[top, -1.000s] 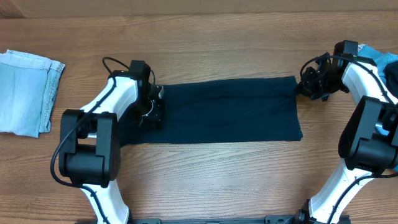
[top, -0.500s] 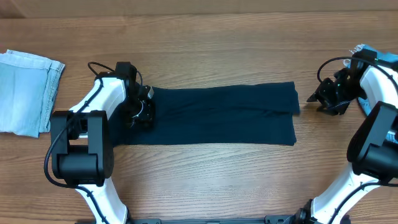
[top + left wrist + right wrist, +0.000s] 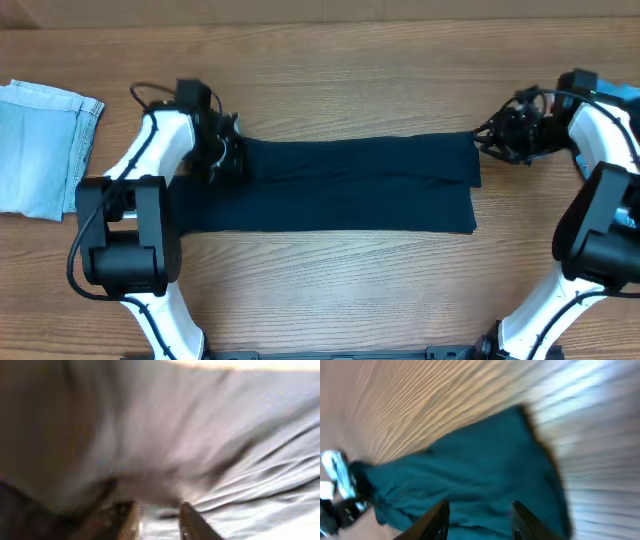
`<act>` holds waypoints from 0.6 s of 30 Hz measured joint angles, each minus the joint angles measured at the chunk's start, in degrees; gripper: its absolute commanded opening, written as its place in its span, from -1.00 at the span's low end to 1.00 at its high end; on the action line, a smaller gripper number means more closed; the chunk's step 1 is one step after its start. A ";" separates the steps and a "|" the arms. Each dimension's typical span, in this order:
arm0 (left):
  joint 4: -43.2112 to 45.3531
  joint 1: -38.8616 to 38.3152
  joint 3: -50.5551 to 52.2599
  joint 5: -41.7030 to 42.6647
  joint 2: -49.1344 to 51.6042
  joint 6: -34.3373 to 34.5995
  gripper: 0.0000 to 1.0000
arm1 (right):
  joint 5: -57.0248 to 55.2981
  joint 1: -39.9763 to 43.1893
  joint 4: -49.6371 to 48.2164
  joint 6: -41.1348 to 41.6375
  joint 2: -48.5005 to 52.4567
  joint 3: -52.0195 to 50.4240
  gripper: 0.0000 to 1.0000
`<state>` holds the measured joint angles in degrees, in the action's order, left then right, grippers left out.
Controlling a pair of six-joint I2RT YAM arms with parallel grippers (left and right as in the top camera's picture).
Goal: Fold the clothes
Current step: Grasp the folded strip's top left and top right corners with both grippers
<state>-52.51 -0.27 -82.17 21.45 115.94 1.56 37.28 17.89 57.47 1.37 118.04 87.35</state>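
The dark navy garment [image 3: 350, 185] lies flat on the table as a long folded strip; it also shows in the right wrist view [image 3: 470, 470] and, blurred, in the left wrist view [image 3: 250, 460]. My left gripper [image 3: 225, 155] is at the strip's far left corner; its fingers [image 3: 157, 520] are apart with fabric showing between them. My right gripper [image 3: 490, 145] is at the strip's far right corner, fingers [image 3: 479, 520] open just above the cloth. A folded pale blue denim piece [image 3: 40, 150] lies at the far left. A brighter blue piece [image 3: 620, 95] peeks out behind the right arm.
The wooden table [image 3: 330, 80] surrounds the strip on all sides. The left arm's body [image 3: 125, 240] stands over the strip's near left end, and the right arm's body [image 3: 595, 240] stands at the near right.
The strip shifted slightly left, then stayed put. My left gripper moved left, then toward the far edge. My right gripper drew away to the right, then came back to the far right corner.
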 measured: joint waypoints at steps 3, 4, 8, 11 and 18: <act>0.02 0.00 -7.04 0.90 -0.11 -0.09 0.07 | -0.85 -3.85 -1.16 -1.22 0.00 0.00 -0.14; -0.33 0.02 -8.48 0.72 -0.13 0.02 0.09 | -1.62 -4.90 -1.36 -1.27 0.00 0.00 -0.14; -2.12 0.96 -12.24 -4.57 -0.24 0.61 0.11 | -6.78 -8.20 -2.16 0.68 0.00 0.00 -0.05; -2.99 3.65 -12.26 -7.56 -0.24 1.49 0.09 | -8.17 -8.09 -1.79 1.53 -0.02 0.00 -0.04; -3.02 11.80 -12.26 -10.64 -0.24 3.87 0.28 | -9.18 -8.07 -1.11 1.86 -0.02 0.00 -0.04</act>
<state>-55.53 11.53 -94.43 10.81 115.70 5.43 28.10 9.82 56.36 3.22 118.02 87.35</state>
